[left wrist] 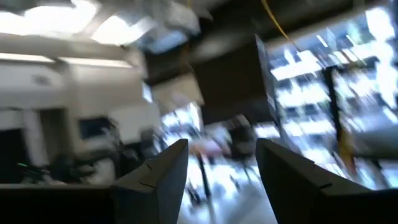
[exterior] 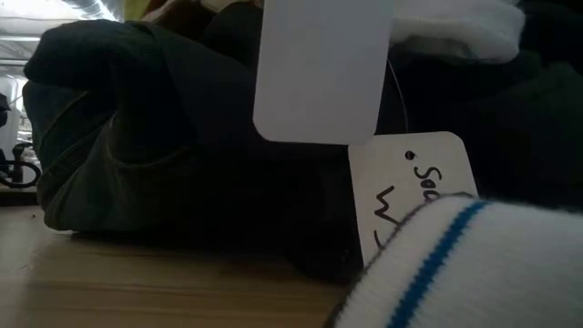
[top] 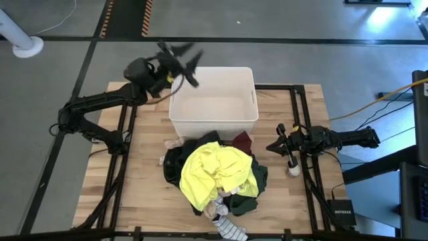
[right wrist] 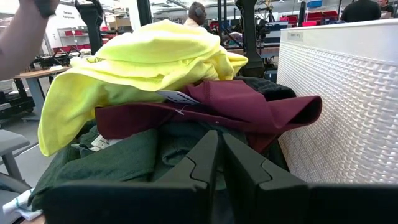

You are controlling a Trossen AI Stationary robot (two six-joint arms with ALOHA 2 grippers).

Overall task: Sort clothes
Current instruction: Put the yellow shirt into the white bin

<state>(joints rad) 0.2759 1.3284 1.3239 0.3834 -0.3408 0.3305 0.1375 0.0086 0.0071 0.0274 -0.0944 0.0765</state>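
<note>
The clothes lie in a heap (top: 215,175) on the wooden table, in front of the white bin (top: 214,100). A bright yellow garment (top: 212,171) lies on top. Around it are dark green (top: 257,177), black (top: 174,164), maroon (top: 242,140), pale pink (top: 175,142) and striped (top: 231,228) pieces. My left gripper (top: 182,57) is open and empty, raised over the bin's far left corner; in its wrist view (left wrist: 221,149) only the room shows between the fingers. My right gripper (top: 270,147) is shut and low, just right of the heap. It points at the maroon garment (right wrist: 236,106).
A small white ball (top: 294,171) lies on the table under the right arm. In the low view, dark garments (exterior: 164,137) with paper tags (exterior: 319,68) and a white, blue-striped cuff (exterior: 455,273) fill the foreground. A person's arm (right wrist: 25,31) shows beyond the table.
</note>
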